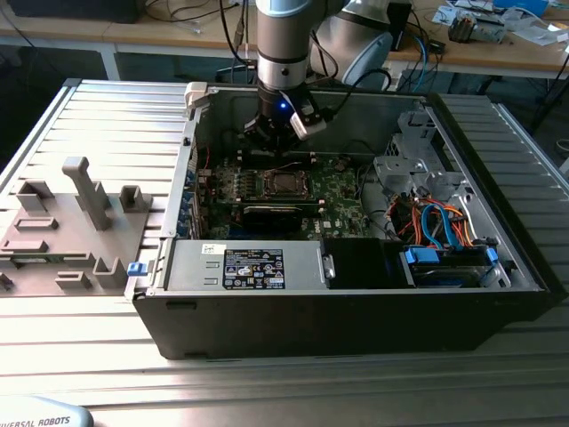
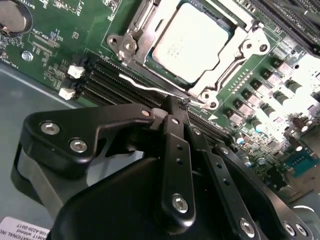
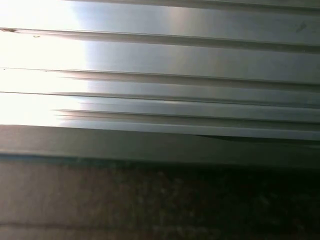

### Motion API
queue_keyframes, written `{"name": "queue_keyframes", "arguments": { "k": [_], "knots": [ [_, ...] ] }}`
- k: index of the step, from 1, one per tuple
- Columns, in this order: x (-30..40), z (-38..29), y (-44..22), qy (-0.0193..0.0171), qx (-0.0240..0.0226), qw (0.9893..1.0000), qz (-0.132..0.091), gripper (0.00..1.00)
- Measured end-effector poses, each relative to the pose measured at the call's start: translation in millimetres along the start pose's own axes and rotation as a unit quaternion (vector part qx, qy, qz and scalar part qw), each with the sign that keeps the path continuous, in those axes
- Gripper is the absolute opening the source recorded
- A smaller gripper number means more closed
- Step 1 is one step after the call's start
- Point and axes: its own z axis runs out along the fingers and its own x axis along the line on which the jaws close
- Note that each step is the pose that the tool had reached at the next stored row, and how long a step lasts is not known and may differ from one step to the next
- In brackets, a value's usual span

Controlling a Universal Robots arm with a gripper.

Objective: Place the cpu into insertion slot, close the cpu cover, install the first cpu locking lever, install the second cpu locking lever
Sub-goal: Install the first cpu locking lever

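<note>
Gripper (image 2: 180, 107), fingers pinched together, presses on a thin wire locking lever (image 2: 150, 87) beside the insertion slot (image 2: 192, 47). Inside sits the cpu (image 2: 187, 42), cover down, so lever-latching seems underway, needing a careful hooking sweep

- A ribbed metal tabletop (image 1: 98, 116) of long aluminium slats is spreading across the exterior view, reaching its near edge.
- Behind it, a wooden workbench (image 1: 498, 55) is running along the back, carrying a clutter of small items (image 1: 484, 20) and loose cables (image 1: 191, 18).
- Dark floor (image 1: 49, 67) is showing beneath the bench, beside a white leg (image 1: 110, 62).
- Grey moulded holders (image 1: 62, 222) are sitting on the slats at the exterior view's left.
- In the first wrist view, pale grooved strips (image 3: 200, 55), perhaps the same slats, are catching strong glare, with a dark band (image 3: 160, 200) lying alongside.
</note>
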Motion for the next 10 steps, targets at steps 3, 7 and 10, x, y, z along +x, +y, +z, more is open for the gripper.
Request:
{"name": "queue_keyframes", "arguments": {
  "k": [3,7,10],
  "knots": [
    [2.0,-3.4,0.2,-0.0041,0.0002,1.0000,0.000,0.11],
    [10.3,-4.0,0.6,-0.0082,0.0004,1.0000,0.000,0.11],
    [13.0,-3.9,0.7,-0.0088,0.0004,1.0000,0.000,0.11]
  ]
}}
